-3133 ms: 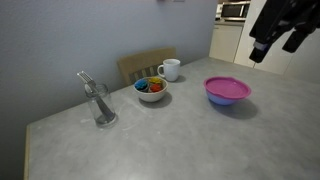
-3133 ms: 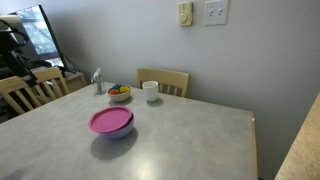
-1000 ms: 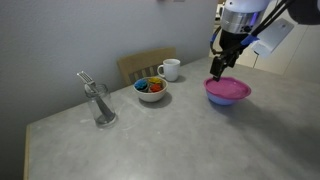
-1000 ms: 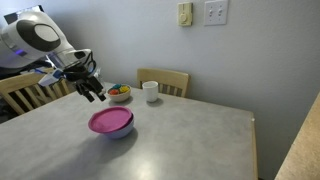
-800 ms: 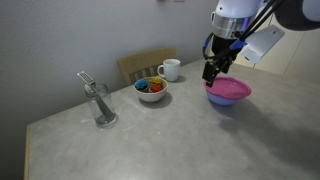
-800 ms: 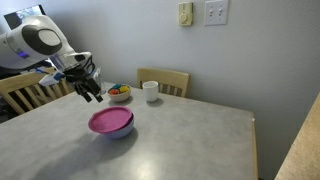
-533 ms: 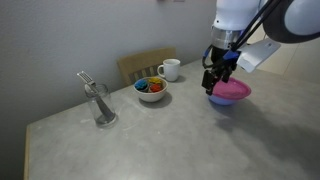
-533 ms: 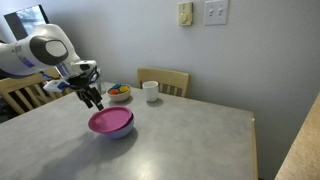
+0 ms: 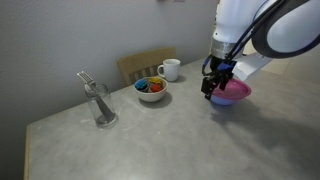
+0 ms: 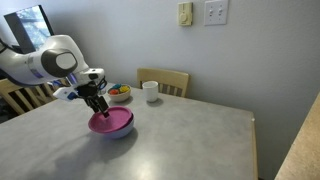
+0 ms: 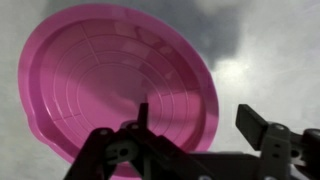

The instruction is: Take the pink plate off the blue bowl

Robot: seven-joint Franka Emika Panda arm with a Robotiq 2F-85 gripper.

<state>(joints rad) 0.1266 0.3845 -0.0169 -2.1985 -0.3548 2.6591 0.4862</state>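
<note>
The gripper (image 9: 210, 88) hangs low at the near rim of the pink plate (image 9: 233, 90), right of the frame's centre in an exterior view. In the wrist view its jaws stand wide apart: one finger (image 11: 142, 112) is over the plate (image 11: 110, 75), while the other (image 11: 256, 123) is past the rim over the grey bench (image 11: 270, 50), so the plate's edge lies between them. The gripper has hold of nothing. Whether a finger touches the plate cannot be told.

The one pink plate sits tilted on top of the one blue bowl (image 9: 224, 103), which shows only as a thin band beneath it; in an exterior view the pair stands left of centre (image 10: 112, 123).

Further along the bench (image 9: 150, 140) and well apart from the plate are one white bowl (image 9: 151, 89) with colourful contents, one white mug (image 9: 170, 69) just behind it, and one glass (image 9: 99, 105) holding a utensil, toward the left of the frame.

One wooden chair (image 9: 147, 64) stands behind the mug. In an exterior view a second chair (image 10: 20, 95) shows at the left edge, and one switch plate and another small fixture are on the wall at the top.
</note>
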